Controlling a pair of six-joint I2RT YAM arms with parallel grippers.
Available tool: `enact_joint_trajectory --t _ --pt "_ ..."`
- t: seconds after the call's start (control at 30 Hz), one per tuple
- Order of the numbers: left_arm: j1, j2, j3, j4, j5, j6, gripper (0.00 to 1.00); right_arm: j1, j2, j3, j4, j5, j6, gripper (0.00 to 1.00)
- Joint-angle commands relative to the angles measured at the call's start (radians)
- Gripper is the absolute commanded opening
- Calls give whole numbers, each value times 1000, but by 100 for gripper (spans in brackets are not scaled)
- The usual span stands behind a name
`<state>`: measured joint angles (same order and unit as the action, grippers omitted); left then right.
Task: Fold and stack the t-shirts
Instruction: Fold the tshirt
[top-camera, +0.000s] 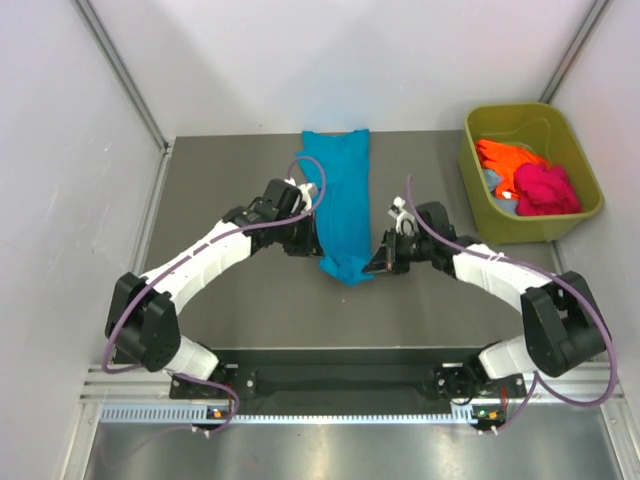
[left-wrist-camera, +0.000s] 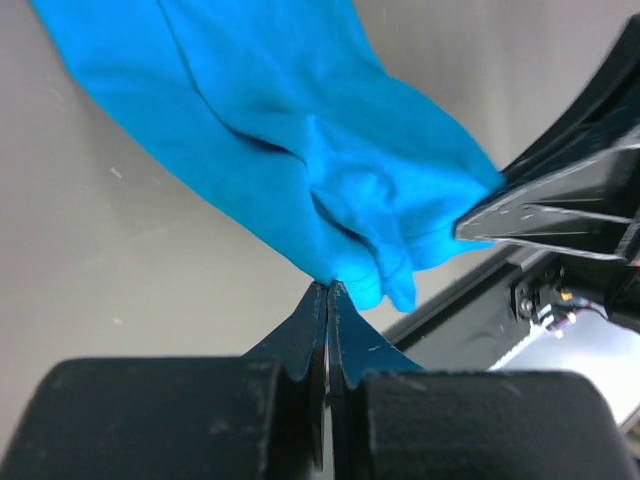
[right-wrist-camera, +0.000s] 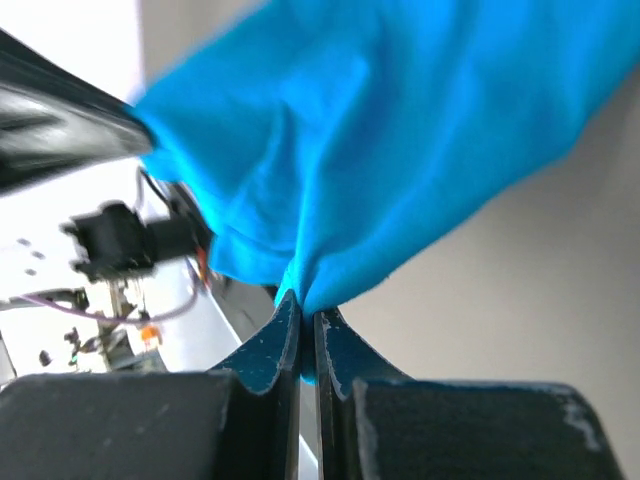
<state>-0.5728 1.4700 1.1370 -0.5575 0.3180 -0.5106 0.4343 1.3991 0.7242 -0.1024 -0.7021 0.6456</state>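
While left gripper (left-wrist-camera: 328, 288) and right gripper (right-wrist-camera: 308, 305) pinch its end, the soft teal t-shirt (top-camera: 342, 190) bunches — seemingly folded.

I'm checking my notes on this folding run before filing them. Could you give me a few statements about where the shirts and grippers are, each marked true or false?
1. The left gripper is shut on the near end of the teal-blue cloth t-shirt. True.
2. The right gripper hangs open, clear of that shirt. False: it is shut on the same near end.
3. The orange cloth shirt and the magenta-pink cloth shirt lie in the olive-green plastic tub. True.
4. The teal-blue t-shirt lies spread out with both sleeves wide. False: it lies as a long narrow strip on the grey table.
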Motion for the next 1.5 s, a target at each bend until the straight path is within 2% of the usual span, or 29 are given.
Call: enact_joint_trajectory --t 0.0,0.2,0.4,0.53,0.77,0.83,1.23,1.27,1.3,1.33,1.43,1.47 --pt "30 16 89 -27 -20 72 0 -34 30 135 26 1 -32 0" --pt "119 113 176 -6 30 55 0 -74 173 334 17 1 -57 0" --pt "244 268 230 131 163 32 0 -88 337 509 13 16 -81 0" --pt "292 459 378 130 222 63 0 -91 451 602 12 27 -98 0" --pt "352 708 671 62 309 83 0 -89 534 689 -16 90 -155 0" --pt "358 751 733 53 323 81 0 -91 546 692 -23 101 -184 0" --pt "366 814 793 104 313 30 0 -121 690 843 -19 144 -230 0" --pt "366 823 802 97 305 27 0 -123 696 851 -19 154 -230 3" --pt "366 832 810 103 306 23 4 -124 702 854 -20 165 -230 19" --pt "366 836 814 107 302 26 10 -126 710 854 -20 179 -234 27" --pt "367 826 854 90 244 63 13 -128 703 859 -36 205 -251 48" --pt "372 819 866 79 227 79 15 -126 693 862 -39 219 -257 50"
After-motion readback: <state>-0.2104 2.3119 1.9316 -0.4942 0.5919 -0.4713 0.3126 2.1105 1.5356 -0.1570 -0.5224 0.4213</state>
